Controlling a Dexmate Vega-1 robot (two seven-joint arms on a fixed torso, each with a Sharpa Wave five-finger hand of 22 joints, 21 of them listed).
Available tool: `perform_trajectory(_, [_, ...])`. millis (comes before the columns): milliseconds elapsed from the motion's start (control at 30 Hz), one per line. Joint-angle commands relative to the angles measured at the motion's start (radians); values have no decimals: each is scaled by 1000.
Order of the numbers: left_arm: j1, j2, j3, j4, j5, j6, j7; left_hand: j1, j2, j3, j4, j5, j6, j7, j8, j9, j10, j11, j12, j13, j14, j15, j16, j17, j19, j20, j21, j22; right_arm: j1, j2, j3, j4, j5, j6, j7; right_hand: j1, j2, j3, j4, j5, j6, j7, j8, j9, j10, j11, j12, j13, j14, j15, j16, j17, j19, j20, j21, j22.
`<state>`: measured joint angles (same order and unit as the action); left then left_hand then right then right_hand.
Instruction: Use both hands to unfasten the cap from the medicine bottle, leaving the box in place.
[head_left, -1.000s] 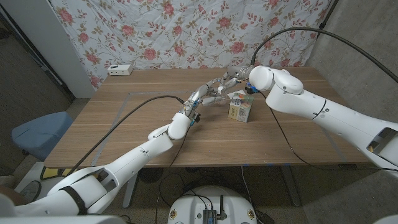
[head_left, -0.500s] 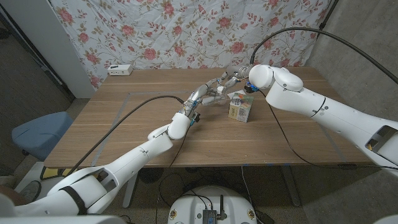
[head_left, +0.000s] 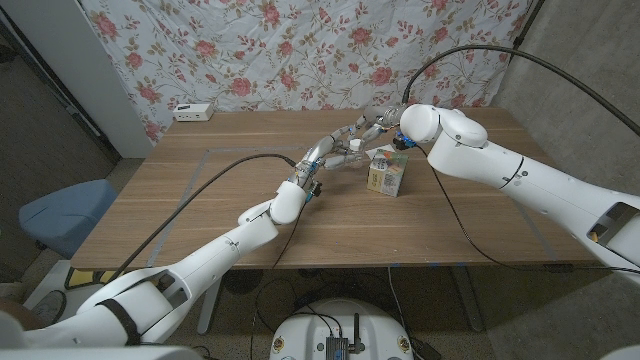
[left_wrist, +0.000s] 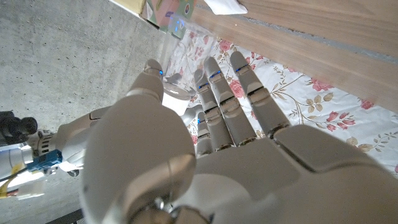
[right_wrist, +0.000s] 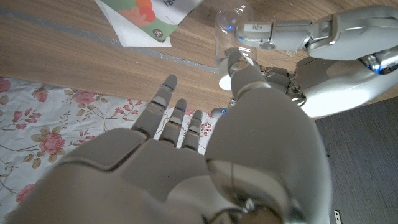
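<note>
The medicine bottle (right_wrist: 233, 28) is a clear plastic one, held in the air just beside the box (head_left: 386, 175) on the far side of the wooden table (head_left: 200, 210). In the head view it is almost wholly hidden between the two hands, and only a small white spot, the cap (head_left: 357, 148), can be made out there. In the right wrist view the left hand (right_wrist: 323, 56) grips the bottle's body with its fingers (right_wrist: 273, 29) wrapped round the clear wall, while the right hand (right_wrist: 205, 155) has its thumb and a fingertip at the white cap (right_wrist: 231, 81) at the bottle's mouth. It seems to pinch the cap, though the contact is partly covered by the thumb. Whether the cap is still seated on the neck cannot be told.

In the left wrist view the left hand (left_wrist: 186, 155) covers most of the bottle, and only a sliver of clear plastic and white (left_wrist: 177, 96) peeks out between thumb and fingers.

The box, colourfully printed, stands on the table just beside the right hand (head_left: 385, 128) in the head view; in both wrist views it is cut off by the picture's edge (right_wrist: 149, 15).

A white power strip (head_left: 193, 111) lies well apart from the box, at the table's far left corner against the floral cloth (head_left: 300, 50).
</note>
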<state>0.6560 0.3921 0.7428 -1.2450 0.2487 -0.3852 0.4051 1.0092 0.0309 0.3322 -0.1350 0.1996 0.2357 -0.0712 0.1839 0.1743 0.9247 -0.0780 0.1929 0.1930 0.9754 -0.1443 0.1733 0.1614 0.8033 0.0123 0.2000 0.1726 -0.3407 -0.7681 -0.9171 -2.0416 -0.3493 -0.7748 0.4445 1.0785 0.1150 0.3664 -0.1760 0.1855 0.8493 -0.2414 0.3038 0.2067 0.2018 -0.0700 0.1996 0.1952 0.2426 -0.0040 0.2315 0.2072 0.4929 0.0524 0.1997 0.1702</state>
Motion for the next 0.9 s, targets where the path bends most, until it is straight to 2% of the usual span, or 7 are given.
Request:
perform_trajectory(33, [3, -3, 0, 2, -1, -2, 6, -1, 5, 9, 1, 7, 10, -1, 4, 3, 60, -46, 4, 4, 7, -44, 3, 2, -3, 1, -1, 3, -2, -3, 3, -4, 8, 0, 2, 10, 4, 9, -1, 0, 35, 21, 8, 4, 8, -8, 4, 3, -3, -9, -1, 3, 5, -6, -1, 5])
perform_trajectory(367, [-1, -8, 2, 14, -1, -6, 12, -2, 5, 11, 0, 7, 11, 0, 4, 3, 60, -45, 4, 4, 7, -44, 2, 2, -3, 1, 0, 3, -3, -5, 9, -1, 17, 10, -1, 29, 4, 13, -5, 0, 39, 19, 3, 2, 7, -8, 3, 3, -9, -5, -4, 3, -3, -4, -4, 5])
perform_trajectory(633, [-10, -14, 5, 30, -2, -10, 12, -2, 5, 13, 0, 7, 9, 0, 3, 3, 58, -46, 3, 4, 6, -45, 2, 2, -2, 2, 0, 3, 15, -5, 2, 9, 21, 16, 24, 43, -15, 6, -2, -4, -14, 20, -30, -3, -20, -2, -7, 3, -29, 21, -10, 4, -32, 13, -10, 5])
perform_trajectory(767, [-16, -17, 7, 40, -2, -14, 12, -3, 5, 13, 0, 7, 7, 0, 2, 3, 56, -44, 2, 4, 5, -43, 2, 2, -4, 2, -1, 3, 24, -5, -2, 15, 24, 21, 38, 54, -36, -1, -5, -6, -49, 20, -51, -5, -40, 13, -11, 4, -42, 31, -15, 3, -42, 24, -10, 5])
perform_trajectory(900, [-21, -18, 8, 45, -3, -18, 12, -4, 4, 14, 0, 7, 7, -2, 2, 3, 56, -46, 2, 4, 6, -46, 2, 2, -2, 2, 0, 3, 29, -5, -3, 17, 25, 22, 47, 65, -42, -2, -4, -5, -71, 20, -63, -6, -57, 24, -15, 4, -53, 37, -18, 4, -52, 30, -12, 5])
